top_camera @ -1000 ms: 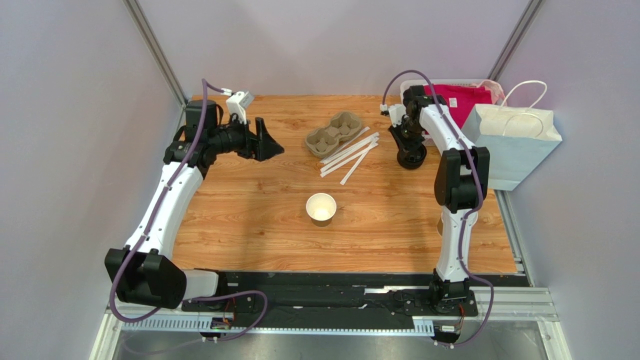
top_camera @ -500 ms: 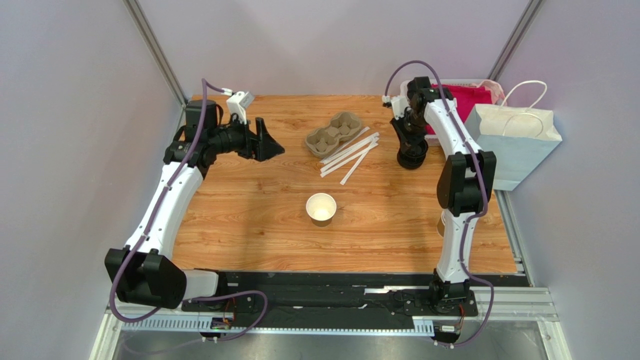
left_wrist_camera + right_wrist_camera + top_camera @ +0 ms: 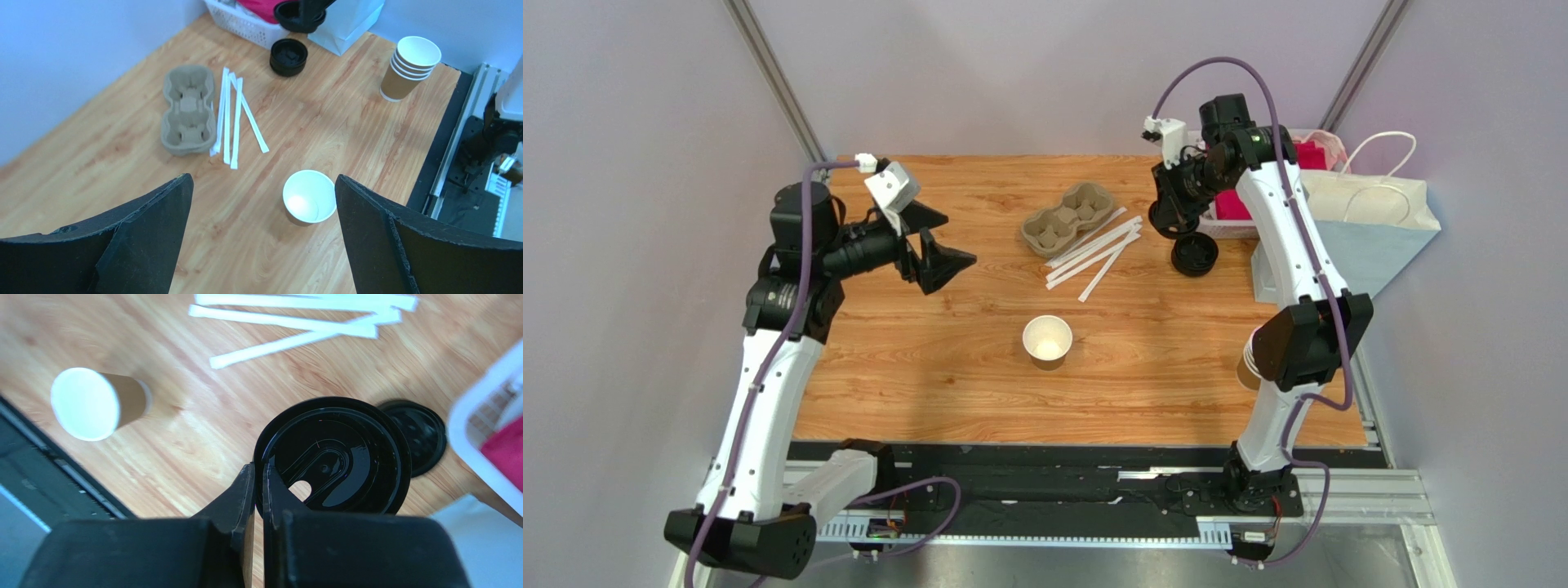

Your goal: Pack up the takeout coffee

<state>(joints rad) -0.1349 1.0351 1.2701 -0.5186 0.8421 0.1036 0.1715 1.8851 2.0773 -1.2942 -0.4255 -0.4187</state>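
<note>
One lidless brown cup [image 3: 1047,339] stands upright, inside white. Back-right of cup, R gripper [image 3: 258,478] pinches a black lid [image 3: 334,456] by its rim; it partly hides lid stack [image 3: 420,435] behind. Back-left of cup, L gripper [image 3: 950,243] gapes wide, empty.

Right tool [image 3: 259,484] pinches a black lid [image 3: 344,447] by its rim above the worktop [image 3: 184,373]. Open paper cup [image 3: 98,404] at left; straws [image 3: 288,321] at top.

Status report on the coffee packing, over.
Left gripper open, empty. Right gripper shut on a black lid. Cup mid-table, no lid yet. Nothing in the way.
</note>
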